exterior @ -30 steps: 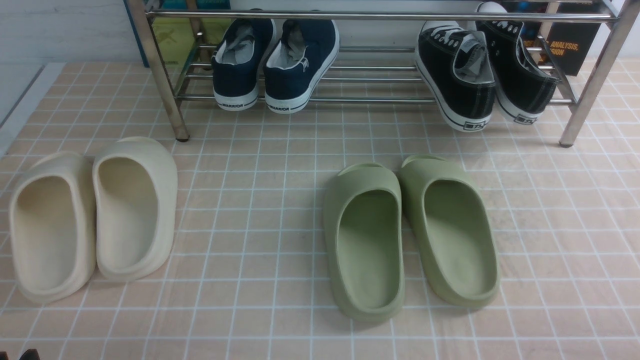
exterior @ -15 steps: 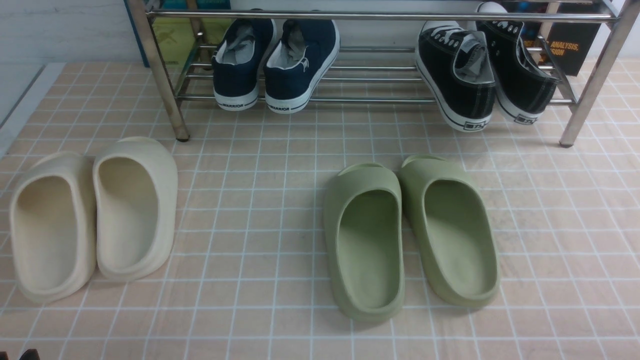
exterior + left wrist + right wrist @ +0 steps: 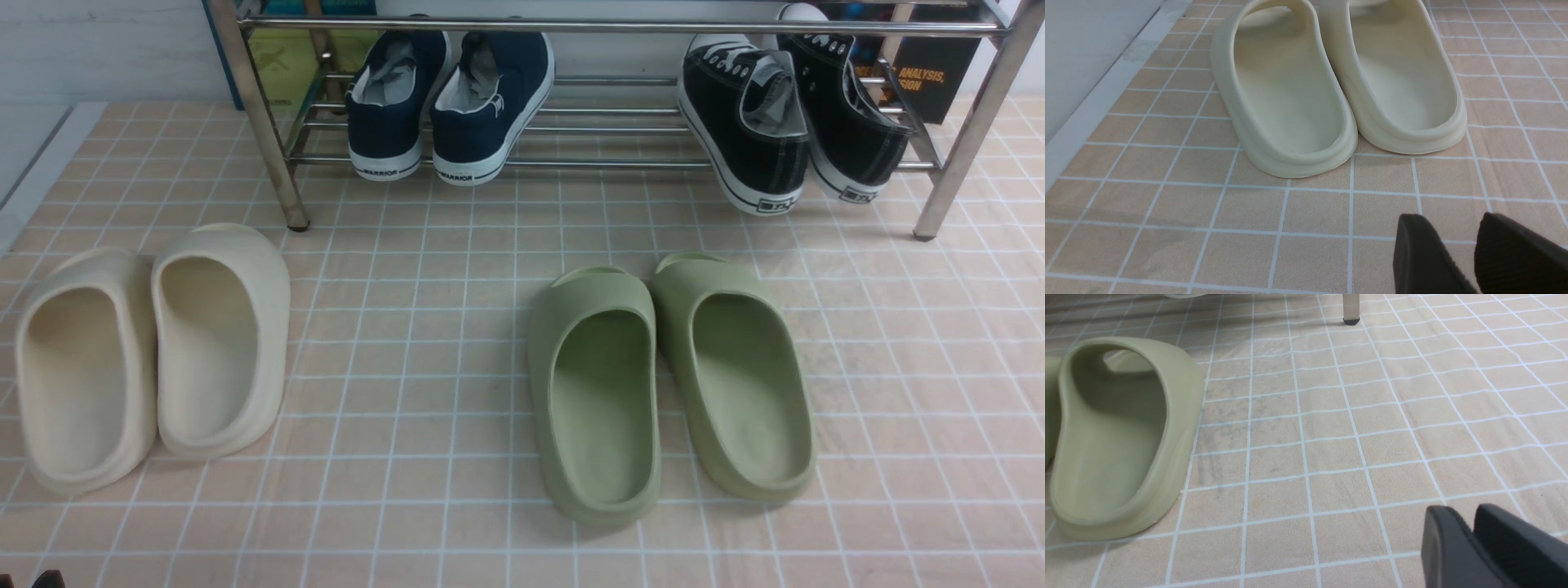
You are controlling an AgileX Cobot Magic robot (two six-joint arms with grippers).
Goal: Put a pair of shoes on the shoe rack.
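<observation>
Front view: black sneakers (image 3: 796,122) racked (left gripper barely seen)

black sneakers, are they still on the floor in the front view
No, both black sneakers rest on the rack at its right end, heels hanging over the front bar.

From where I stand, WARRIOR reads in dark letters on the white heel soles of the 2 navy sneakers (image 3: 445,102) on the left part of the shoe rack (image 3: 620,26). Behind the rack at the far right, a dark box (image 3: 931,77) carries orange lettering, of which I read ANALYSIS. The black sneakers (image 3: 792,122) bear heel labels too small for me to read.
</observation>
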